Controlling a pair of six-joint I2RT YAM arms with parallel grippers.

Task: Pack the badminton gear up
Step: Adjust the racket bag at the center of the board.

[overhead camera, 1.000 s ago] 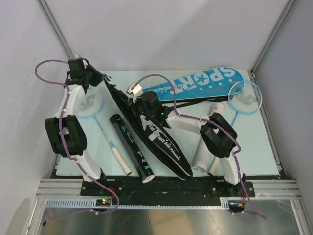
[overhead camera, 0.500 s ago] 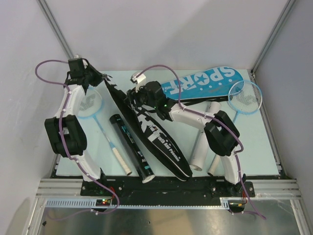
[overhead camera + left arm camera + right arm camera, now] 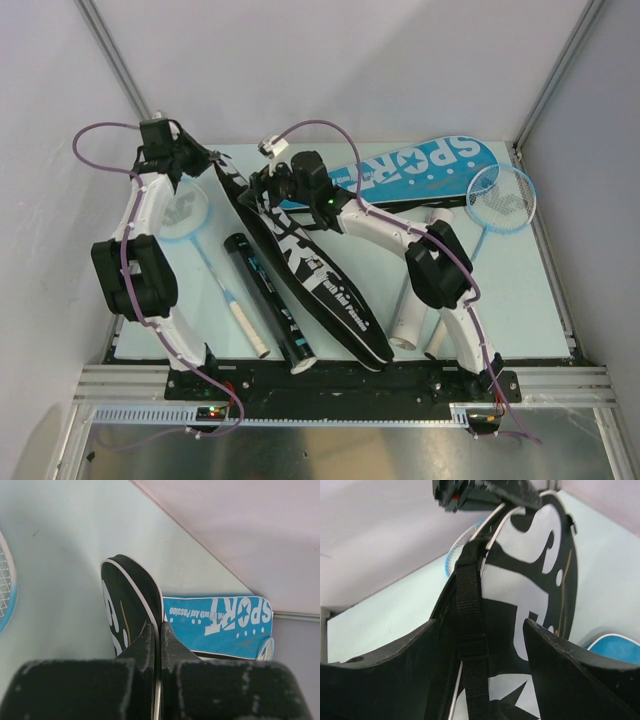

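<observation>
Now I work on opening the black cover [image 3: 330, 295], lying slanted between my arms — my left pincer [image 3: 157, 630] pinches its top edge tight, my right pincer [image 3: 480, 622] stands wide over the strap [image 3: 470, 630] — next it should grab one side and pull

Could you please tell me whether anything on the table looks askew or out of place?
Only the black cover stands out: its wide far end is pinched in the shut left claw and appears tipped up on edge rather than flat, its strap lying inside the open right claw.
</observation>
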